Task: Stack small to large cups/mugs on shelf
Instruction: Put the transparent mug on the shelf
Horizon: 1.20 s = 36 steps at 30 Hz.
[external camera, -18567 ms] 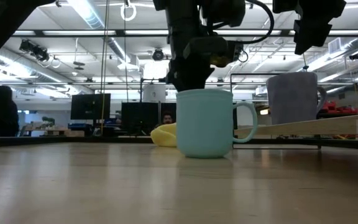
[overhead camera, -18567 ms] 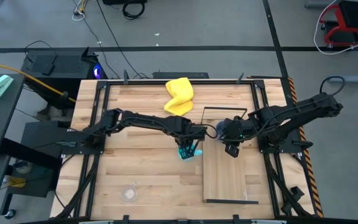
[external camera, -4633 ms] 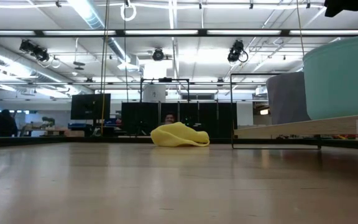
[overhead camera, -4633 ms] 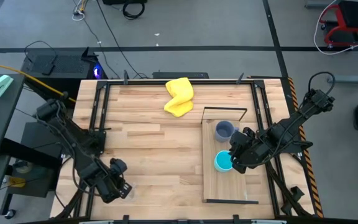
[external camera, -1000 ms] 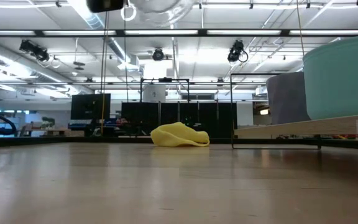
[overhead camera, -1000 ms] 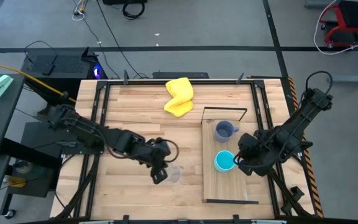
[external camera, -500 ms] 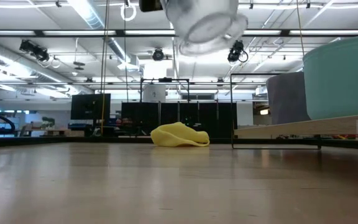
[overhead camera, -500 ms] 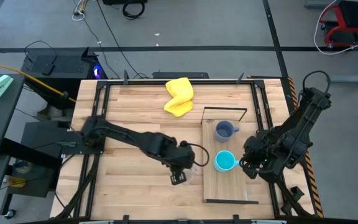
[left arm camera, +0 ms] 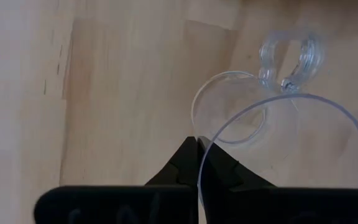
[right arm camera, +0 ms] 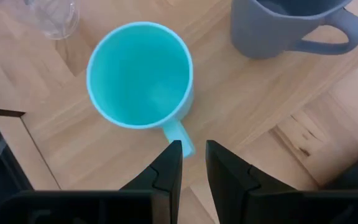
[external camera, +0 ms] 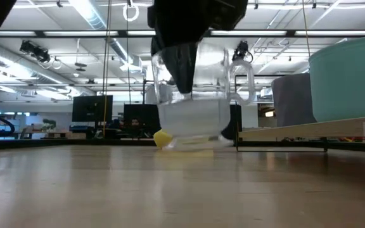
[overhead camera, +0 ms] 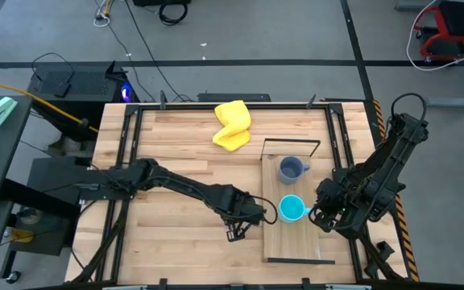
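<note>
While your left gripper (left arm camera: 198, 163) pinches the one clear cup (external camera: 195, 101) beside the shelf (overhead camera: 292, 242), two mugs — grey-blue (overhead camera: 291, 169), cyan (overhead camera: 292, 209) — sit there, right gripper (right arm camera: 193, 163) parted.

The high view looks straight down on the whole table (overhead camera: 176, 173). The low view sits at table height and looks across into the room. Each wrist view looks down from close up. The clear cup (external camera: 195, 95) shows in the low and left wrist views.
</note>
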### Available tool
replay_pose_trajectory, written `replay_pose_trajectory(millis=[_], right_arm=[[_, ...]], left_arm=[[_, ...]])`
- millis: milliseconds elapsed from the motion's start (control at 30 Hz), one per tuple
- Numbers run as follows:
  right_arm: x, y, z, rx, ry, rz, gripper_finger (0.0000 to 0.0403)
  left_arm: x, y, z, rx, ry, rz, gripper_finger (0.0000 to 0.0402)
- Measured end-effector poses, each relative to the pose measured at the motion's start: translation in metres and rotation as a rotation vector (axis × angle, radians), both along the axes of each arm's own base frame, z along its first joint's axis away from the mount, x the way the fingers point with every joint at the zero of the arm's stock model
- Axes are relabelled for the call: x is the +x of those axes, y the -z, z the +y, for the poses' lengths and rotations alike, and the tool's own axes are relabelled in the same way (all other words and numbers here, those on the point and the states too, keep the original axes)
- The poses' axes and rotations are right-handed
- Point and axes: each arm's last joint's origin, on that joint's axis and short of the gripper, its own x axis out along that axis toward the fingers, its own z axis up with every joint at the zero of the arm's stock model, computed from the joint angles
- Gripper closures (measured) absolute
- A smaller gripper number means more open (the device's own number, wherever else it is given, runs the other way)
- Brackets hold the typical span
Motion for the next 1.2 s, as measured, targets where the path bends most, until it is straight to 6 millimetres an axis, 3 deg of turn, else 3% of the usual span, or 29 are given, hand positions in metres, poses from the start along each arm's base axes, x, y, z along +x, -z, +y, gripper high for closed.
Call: replay_pose_trajectory(millis=[167, 1000, 1200], right_arm=[[-0.001, 0.004, -0.001, -0.010, 0.001, 0.008, 0.0323], [0.000, 0.004, 0.000, -0.007, 0.003, 0.005, 0.0323], [0.000, 0.004, 0.000, -0.006, 0.002, 0.002, 0.0323]], left_arm=[[0.007, 0.014, 0.000, 0.001, 0.003, 0.000, 0.0393], [0.015, 0.027, 0.001, -0.002, 0.048, -0.003, 0.0395], [0.016, 0.031, 0.002, 0.003, 0.046, 0.007, 0.0363]])
